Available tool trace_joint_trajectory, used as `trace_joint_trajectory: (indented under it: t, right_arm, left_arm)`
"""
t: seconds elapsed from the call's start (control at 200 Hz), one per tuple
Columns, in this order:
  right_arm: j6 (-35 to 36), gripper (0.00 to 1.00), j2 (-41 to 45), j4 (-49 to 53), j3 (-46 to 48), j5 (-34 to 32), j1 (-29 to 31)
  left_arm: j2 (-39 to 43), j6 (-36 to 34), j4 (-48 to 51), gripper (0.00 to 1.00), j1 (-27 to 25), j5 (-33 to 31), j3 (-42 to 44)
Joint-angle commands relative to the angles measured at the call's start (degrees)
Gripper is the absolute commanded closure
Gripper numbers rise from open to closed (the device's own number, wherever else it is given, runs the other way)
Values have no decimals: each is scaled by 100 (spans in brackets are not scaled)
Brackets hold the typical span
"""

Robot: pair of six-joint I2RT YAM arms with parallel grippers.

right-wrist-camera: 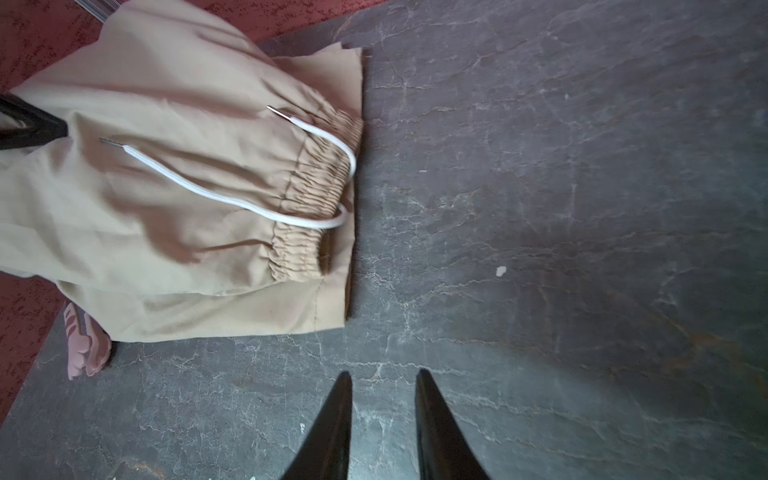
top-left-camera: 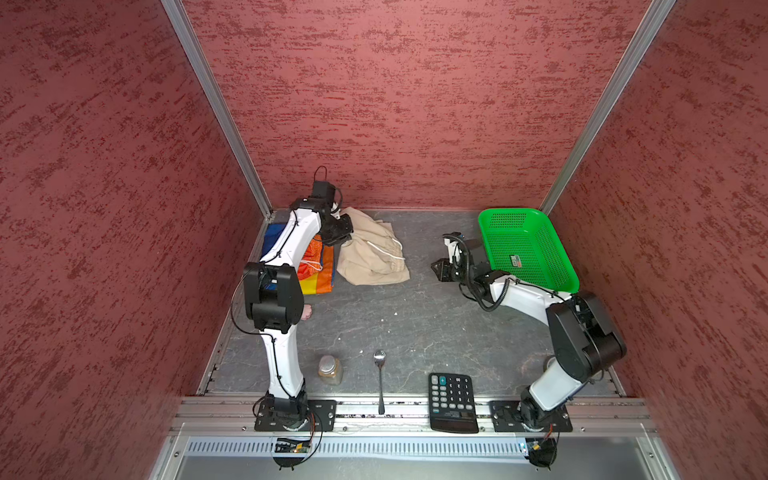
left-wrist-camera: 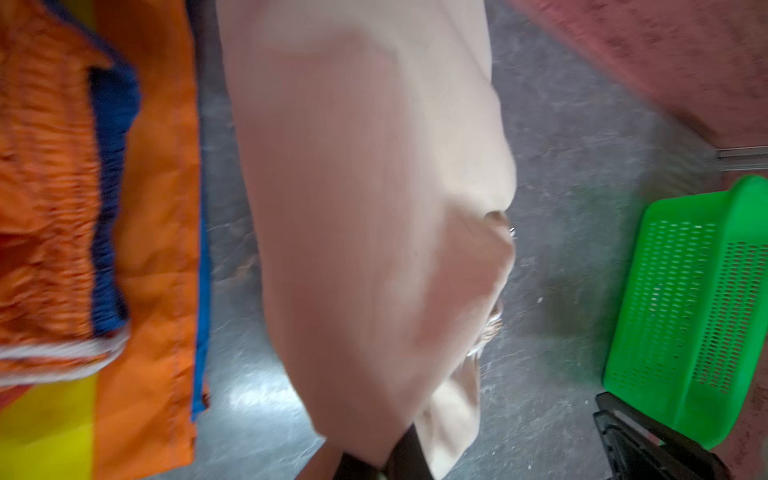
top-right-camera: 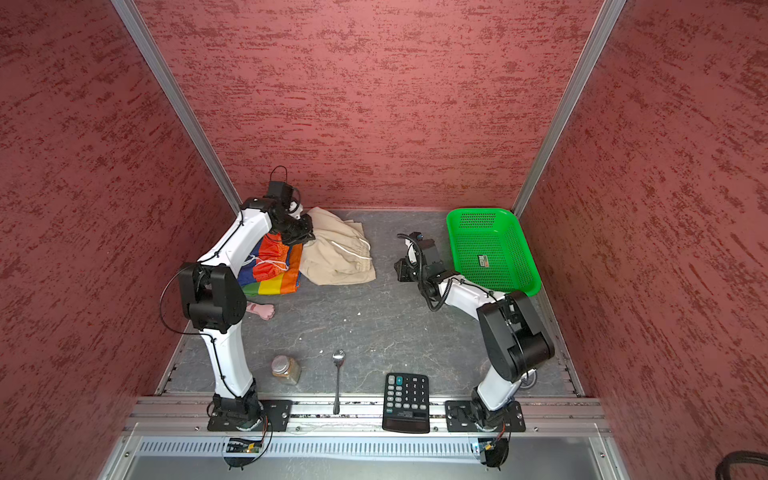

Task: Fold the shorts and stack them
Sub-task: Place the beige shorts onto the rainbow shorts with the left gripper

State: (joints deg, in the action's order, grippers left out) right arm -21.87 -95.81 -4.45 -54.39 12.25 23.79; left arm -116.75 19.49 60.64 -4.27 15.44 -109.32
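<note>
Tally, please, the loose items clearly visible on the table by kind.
Shorts: 2 (beige shorts, rainbow shorts)
Green basket: 1
Jar: 1
Spoon: 1
Calculator: 1
Pink toy: 1
Total: 7

Striped shorts (top-left-camera: 316, 268) just left of plain shorts (top-left-camera: 372, 259), basket (top-left-camera: 524, 245) far right

My cell is closed on three sides by red walls (top-left-camera: 395, 104) with a darker mottled texture. Aluminium posts (top-left-camera: 218, 108) run up both back corners. The floor (top-left-camera: 415, 324) is a grey, slate-like slab with pale veins. A few white specks (right-wrist-camera: 500, 271) lie on it, possibly crumbs. A metal rail (top-left-camera: 407, 409) edges the front. Light is even, shadows soft.
</note>
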Motion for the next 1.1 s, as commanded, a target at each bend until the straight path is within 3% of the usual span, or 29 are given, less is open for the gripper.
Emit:
trace_joint_trajectory:
  t: [0.0,0.291,0.491,0.501,0.556,0.611,0.706,0.812,0.972,1.027,1.092]
  right_arm:
    - [-46,72,-79,-91,-47,50,-21]
    - [-137,73,-390,-150,-91,173,-13]
    - [-164,73,-507,-114,-163,234,-16]
    - [-161,73,-506,-110,-171,221,-15]
    - [-133,73,-510,-86,-180,212,-20]
    - [-125,73,-524,-74,-187,200,-23]
    - [-140,73,-543,-69,-182,207,-23]
    - [-142,73,-542,-65,-162,233,-27]
    - [-129,73,-509,-21,-138,265,-26]
    - [-150,73,-491,-34,-110,277,-24]
    - [-177,73,-491,-60,-90,310,-24]
  left_arm:
    - [-47,-474,861,100,327,-252,-240]
    - [-237,-885,1677,100,908,-311,-1555]
    - [-217,-872,1684,100,1441,-135,-1560]
    - [-210,-862,1680,98,1467,-128,-1536]
    - [-201,-800,1632,61,1611,-164,-1374]
    - [-176,-680,1564,56,1736,-397,-1143]
    - [-117,-373,1581,32,1927,-1166,-802]
    - [24,65,1635,25,2107,-2052,-532]
    - [450,497,1692,28,2133,-2870,-338]
    - [691,532,1574,40,1988,-2967,-233]
    - [1028,531,1223,69,1709,-2850,-22]
